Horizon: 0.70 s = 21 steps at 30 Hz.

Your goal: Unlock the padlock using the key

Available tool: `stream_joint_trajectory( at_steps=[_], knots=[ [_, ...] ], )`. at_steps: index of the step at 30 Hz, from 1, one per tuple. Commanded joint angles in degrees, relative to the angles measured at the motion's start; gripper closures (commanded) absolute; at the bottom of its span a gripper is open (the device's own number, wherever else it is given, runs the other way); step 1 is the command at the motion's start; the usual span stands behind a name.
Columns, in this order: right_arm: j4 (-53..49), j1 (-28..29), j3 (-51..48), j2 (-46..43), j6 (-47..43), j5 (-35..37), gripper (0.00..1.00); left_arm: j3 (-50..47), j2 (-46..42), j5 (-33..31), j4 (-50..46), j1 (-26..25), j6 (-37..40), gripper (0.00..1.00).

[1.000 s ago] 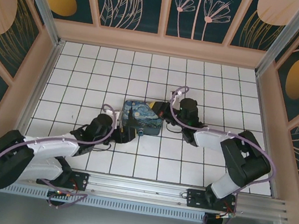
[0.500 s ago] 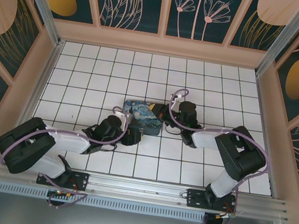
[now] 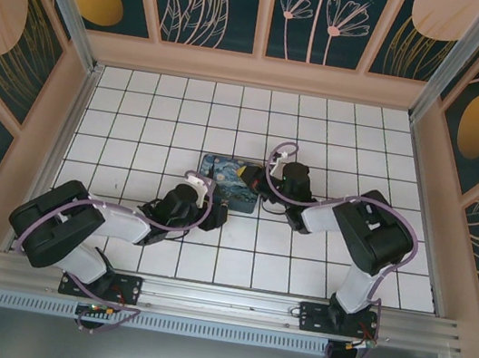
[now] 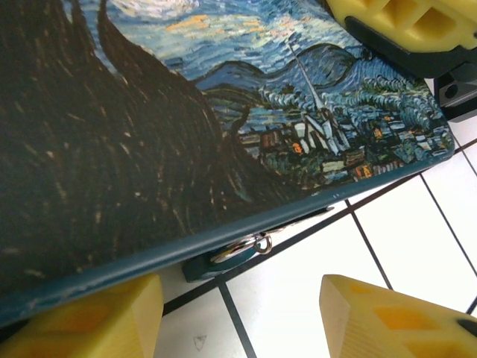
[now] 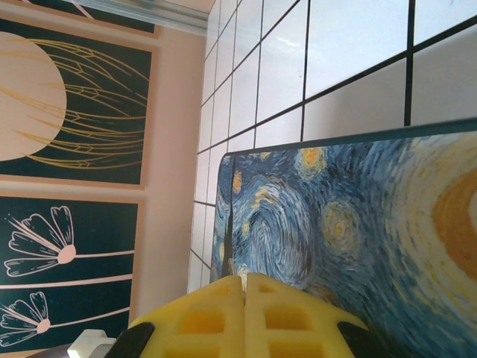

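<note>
Little of the task looks done: the padlock (image 4: 212,262) is fastened to the front of the box (image 4: 149,134), under its near edge, with no key seen in it. The left gripper (image 4: 238,298) hangs released just in front of the padlock, grasping nothing. The right gripper (image 5: 244,287) is clenched over the box lid, and whether it pinches the key cannot be told.

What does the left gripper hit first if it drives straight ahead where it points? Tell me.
Most likely the padlock, fastened at the painted box's near edge, in line with the gap between the left gripper's open fingers. The box edge sits just behind it; depth is hard to judge here.
</note>
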Motion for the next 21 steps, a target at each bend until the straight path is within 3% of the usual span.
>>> stream_joint_trajectory(
  at_steps=[1,21],
  knots=[
    [3.1,-0.4,1.0,1.5,0.9,0.0,1.0,0.7,2.0,-1.9,4.0,-0.4,3.2,0.42],
    [3.6,-1.1,0.4,2.8,1.2,-0.5,1.0,4.6,11.0,2.0,11.6,-0.5,3.8,0.43]
  ],
)
